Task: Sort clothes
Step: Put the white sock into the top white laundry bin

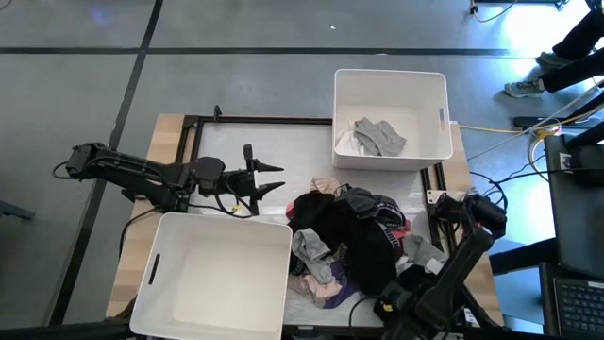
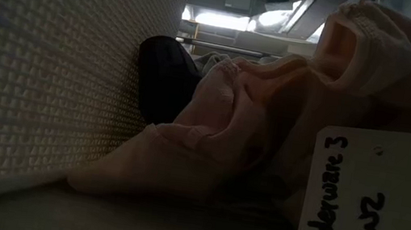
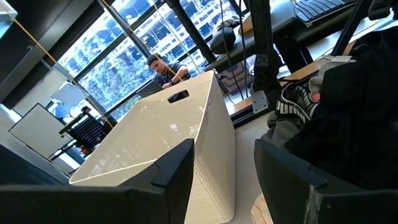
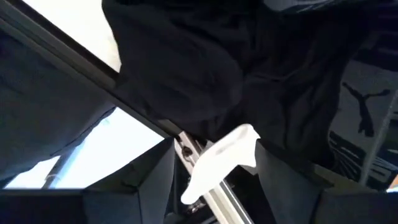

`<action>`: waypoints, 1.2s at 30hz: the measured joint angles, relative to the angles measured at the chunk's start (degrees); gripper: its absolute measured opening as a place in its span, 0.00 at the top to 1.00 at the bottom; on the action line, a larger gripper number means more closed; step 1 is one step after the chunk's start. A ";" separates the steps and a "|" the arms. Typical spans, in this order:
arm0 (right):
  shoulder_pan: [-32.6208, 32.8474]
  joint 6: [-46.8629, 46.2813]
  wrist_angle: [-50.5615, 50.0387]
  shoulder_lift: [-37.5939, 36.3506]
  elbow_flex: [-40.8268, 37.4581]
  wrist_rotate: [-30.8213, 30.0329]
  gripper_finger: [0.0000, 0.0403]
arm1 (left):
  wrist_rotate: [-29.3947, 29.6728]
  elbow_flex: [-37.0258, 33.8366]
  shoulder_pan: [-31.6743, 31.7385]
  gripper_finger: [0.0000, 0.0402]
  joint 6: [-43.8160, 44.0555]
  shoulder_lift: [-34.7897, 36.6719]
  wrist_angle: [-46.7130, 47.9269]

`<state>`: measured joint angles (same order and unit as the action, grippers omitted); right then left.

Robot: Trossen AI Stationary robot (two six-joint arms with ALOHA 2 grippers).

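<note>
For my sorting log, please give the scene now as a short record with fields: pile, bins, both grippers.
pile: mixed clothes, mostly black, heaped on the table between the two bins
far bin: holds grey garments
near bin: nothing visible inside
left gripper: open, beside the pile, holding nothing
right gripper: open, low at the pile's edge
</note>
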<state>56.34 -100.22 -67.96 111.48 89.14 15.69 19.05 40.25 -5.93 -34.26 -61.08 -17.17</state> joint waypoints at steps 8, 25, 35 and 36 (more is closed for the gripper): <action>3.39 -1.55 2.46 2.90 0.00 1.48 0.44 | 0.02 0.00 -0.02 0.60 -0.02 0.00 0.02; 7.05 -0.80 6.94 5.90 -4.17 0.95 0.55 | 0.01 0.00 -0.02 0.60 -0.02 0.00 0.02; 6.90 7.47 2.47 5.50 -3.38 7.04 0.97 | 0.02 0.00 -0.02 0.60 -0.04 0.00 -0.06; 6.62 8.40 1.51 5.35 -2.91 7.47 0.97 | 0.02 0.00 -0.02 0.60 -0.04 0.00 -0.17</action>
<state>62.97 -91.82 -66.45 116.83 86.23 23.16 19.07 40.25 -5.96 -34.30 -61.08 -17.34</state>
